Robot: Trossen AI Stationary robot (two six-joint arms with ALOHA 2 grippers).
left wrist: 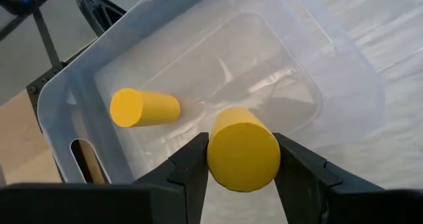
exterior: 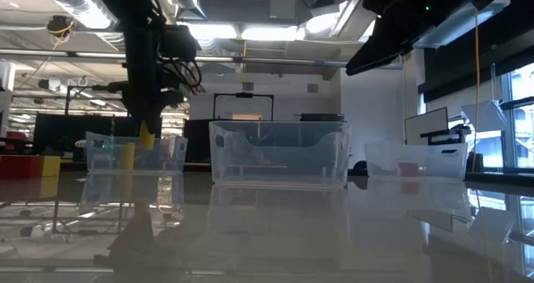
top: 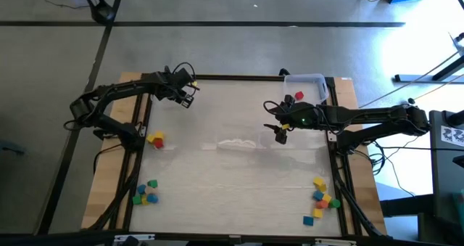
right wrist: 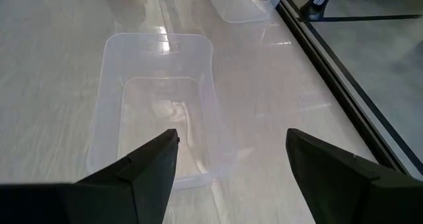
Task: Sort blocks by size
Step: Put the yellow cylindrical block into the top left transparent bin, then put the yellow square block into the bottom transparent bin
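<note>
My left gripper (top: 187, 93) is at the table's far left, shut on a yellow cylinder block (left wrist: 243, 148) above a clear bin (left wrist: 317, 59). A second yellow cylinder (left wrist: 144, 108) stands upright on that bin's floor. My right gripper (right wrist: 231, 158) is open and empty above the middle clear bin (right wrist: 158, 98); it also shows in the high view (top: 281, 133). Loose blocks lie on the table at the left (top: 154, 138), the near left (top: 145, 194) and the near right (top: 322, 199). A red block (top: 299, 96) is in the far-right bin (top: 312, 79). My left gripper pinches the yellow cylinder by its curved side (left wrist: 215, 154) between its two fingers. The fingers come from above, pointing down. One round end face (left wrist: 243, 151) faces the wrist camera. The cylinder hangs at the bin's rim, its lower end below the rim line, as the low view (exterior: 147, 137) shows.
Three clear bins stand in a row across the table in the low view: left (exterior: 133, 154), middle (exterior: 279, 154) and right (exterior: 417, 159). The table has a dark frame edge (right wrist: 344, 78). Bare tabletop lies between the bins and the near block piles.
</note>
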